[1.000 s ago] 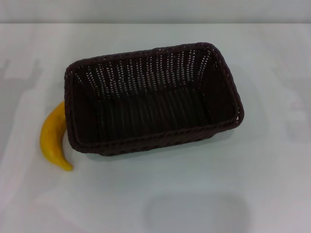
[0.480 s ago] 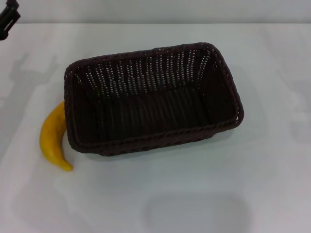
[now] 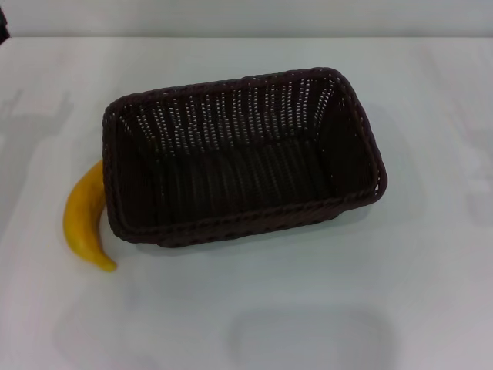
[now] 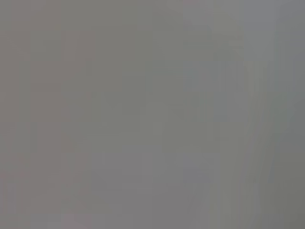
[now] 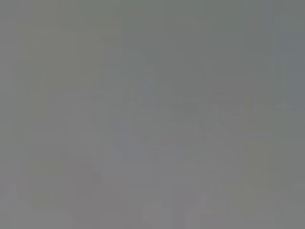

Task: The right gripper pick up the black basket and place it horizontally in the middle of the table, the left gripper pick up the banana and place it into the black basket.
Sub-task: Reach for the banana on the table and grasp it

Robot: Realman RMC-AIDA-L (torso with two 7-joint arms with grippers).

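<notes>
The left gripper was open, but the fingers of the right gripper could not be seen, so whether they were released or clenched could not be told. Both wrist views gave only flat grey, and the head view held just a dark sliver at its far-left edge, possibly part of the left gripper. The right gripper was out of sight. The black basket sat about mid-desk, long side across and slightly skewed, with nothing in it. The banana lay on the desk at the basket's left end, its upper end touching or tucked just under the braided rim and its lower tip pointing toward the robot. It was well apart from that sliver, so no grasp was near. The likely trouble was the crowding. Fingers coming down on the banana's upper half would probably strike the rim and shove the basket off its place. A pinch across the smooth curved body could let it roll or slip out. The free lower half looked the safer spot.
</notes>
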